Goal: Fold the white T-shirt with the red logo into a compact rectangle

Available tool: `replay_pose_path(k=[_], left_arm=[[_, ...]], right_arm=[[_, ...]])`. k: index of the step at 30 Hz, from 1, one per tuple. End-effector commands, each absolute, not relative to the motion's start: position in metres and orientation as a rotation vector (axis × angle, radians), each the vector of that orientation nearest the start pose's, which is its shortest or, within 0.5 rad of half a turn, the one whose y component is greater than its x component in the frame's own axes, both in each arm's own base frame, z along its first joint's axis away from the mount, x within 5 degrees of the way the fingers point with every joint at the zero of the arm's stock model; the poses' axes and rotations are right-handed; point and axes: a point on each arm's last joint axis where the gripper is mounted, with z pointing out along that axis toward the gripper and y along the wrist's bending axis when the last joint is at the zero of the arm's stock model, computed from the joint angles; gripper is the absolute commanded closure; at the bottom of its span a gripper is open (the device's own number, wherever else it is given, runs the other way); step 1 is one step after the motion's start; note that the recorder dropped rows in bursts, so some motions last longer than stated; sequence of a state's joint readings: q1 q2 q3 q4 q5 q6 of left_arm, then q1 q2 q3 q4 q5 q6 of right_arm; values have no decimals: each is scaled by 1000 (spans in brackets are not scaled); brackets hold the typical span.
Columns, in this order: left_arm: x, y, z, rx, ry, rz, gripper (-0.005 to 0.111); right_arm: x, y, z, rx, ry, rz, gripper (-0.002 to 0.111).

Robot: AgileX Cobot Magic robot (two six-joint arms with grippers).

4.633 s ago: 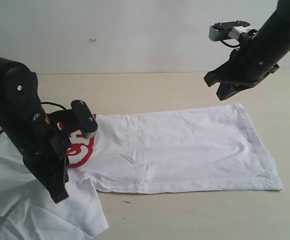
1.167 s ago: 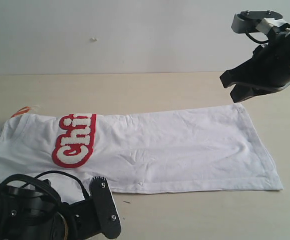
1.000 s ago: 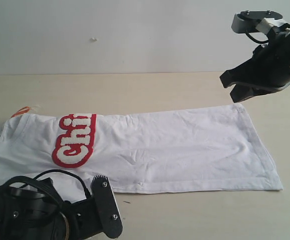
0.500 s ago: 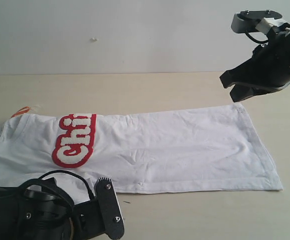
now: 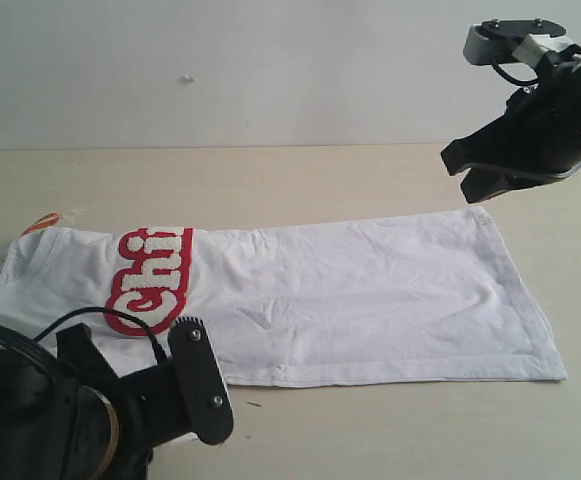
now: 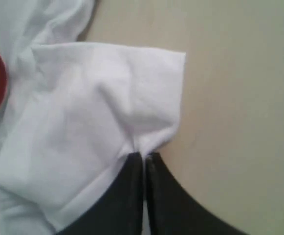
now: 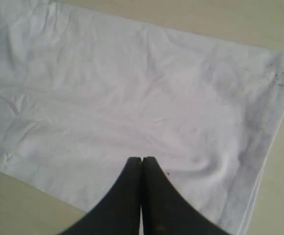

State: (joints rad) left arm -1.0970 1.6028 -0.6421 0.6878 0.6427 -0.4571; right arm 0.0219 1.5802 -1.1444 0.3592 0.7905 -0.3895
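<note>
The white T-shirt [image 5: 370, 295] lies flat on the table as a long band, hem to the right. The red logo [image 5: 150, 282] shows near its left end, and an orange neck tag [image 5: 45, 222] sticks out at the far left. My left arm [image 5: 80, 420] is low at the front left and hides the sleeve there. In the left wrist view my left gripper [image 6: 144, 155] is shut on a bunched edge of the white T-shirt [image 6: 107, 98]. My right gripper [image 5: 477, 188] hovers above the shirt's far right corner, shut and empty [image 7: 142, 159].
A pale wall [image 5: 270, 70] runs along the far table edge. Bare tan tabletop [image 5: 270, 185] lies behind the shirt, and a strip of tabletop [image 5: 420, 430] lies in front of it. A small dark speck [image 5: 254, 404] sits near the shirt's front edge.
Since 4.6 s ago my left arm dropped from over the logo to the front left, uncovering the logo. In the last second it lifted a little. The right arm rose slightly, then held still.
</note>
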Motion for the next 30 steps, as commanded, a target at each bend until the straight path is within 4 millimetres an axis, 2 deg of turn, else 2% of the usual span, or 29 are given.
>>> replay_pose_path(k=[1,5,11,17,20,21,23,25,27,28,29,30], left_arm=[[153,-193,161,1501,2268,392,107],[169,-194,182,1505,2177,411,107],[207,-180,204,1574,2074,617,107],[240,-167,212,1580,1945,532,107],[253,-166,216,1643,1771,486,107],[260,-169,219,1684,1627,434,107],[271,-169,217,1696,1500,355,107],[282,-159,205,1676,1551,339,106],[288,-154,192,1688,1603,341,95],[290,-153,188,1699,1606,343,84],[291,-153,186,1727,1594,357,67],[291,-153,186,1736,1584,363,59]], right_arm=[[323,31,265,-285,2614,305,108],[323,31,265,-284,2611,308,108],[323,32,265,-288,2604,312,108],[324,31,266,-287,2591,306,108],[325,31,267,-286,2588,304,108],[325,31,267,-286,2588,304,108],[325,31,267,-286,2590,305,108],[324,31,266,-287,2592,306,108],[324,31,266,-287,2592,306,108],[324,31,267,-285,2591,309,108],[324,31,267,-285,2591,309,108],[324,31,267,-285,2591,309,108]])
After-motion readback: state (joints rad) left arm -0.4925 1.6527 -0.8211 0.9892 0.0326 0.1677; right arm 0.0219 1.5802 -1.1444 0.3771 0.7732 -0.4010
